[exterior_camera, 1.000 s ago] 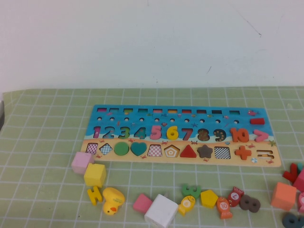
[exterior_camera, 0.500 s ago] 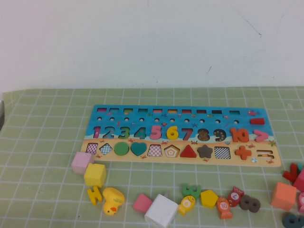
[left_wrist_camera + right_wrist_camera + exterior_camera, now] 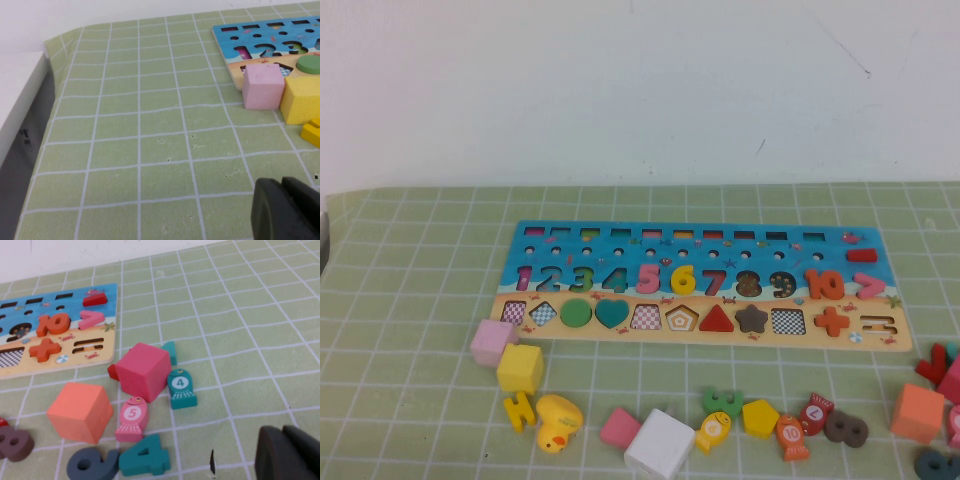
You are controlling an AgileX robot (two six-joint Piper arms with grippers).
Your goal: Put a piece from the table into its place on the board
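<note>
The yellow numeral "6" (image 3: 683,279) lies in the digit row of the board (image 3: 560,232), between the pink 5 and the red 7. The board rests on the green grid mat of the table (image 3: 420,250). Neither gripper shows in the high view. My left gripper (image 3: 285,207) is shut and empty, high over bare mat near the board's left end (image 3: 225,35). My right gripper (image 3: 287,452) is shut and empty, over the mat off the board's right end (image 3: 107,295).
Loose pieces lie in front of the board: a pink cube (image 3: 492,341), a yellow cube (image 3: 520,368), a yellow H-like piece (image 3: 519,410), a yellow duck (image 3: 558,422), a white cube (image 3: 659,444) and an orange cube (image 3: 917,412). The mat's left edge (image 3: 47,80) drops off beside the left gripper.
</note>
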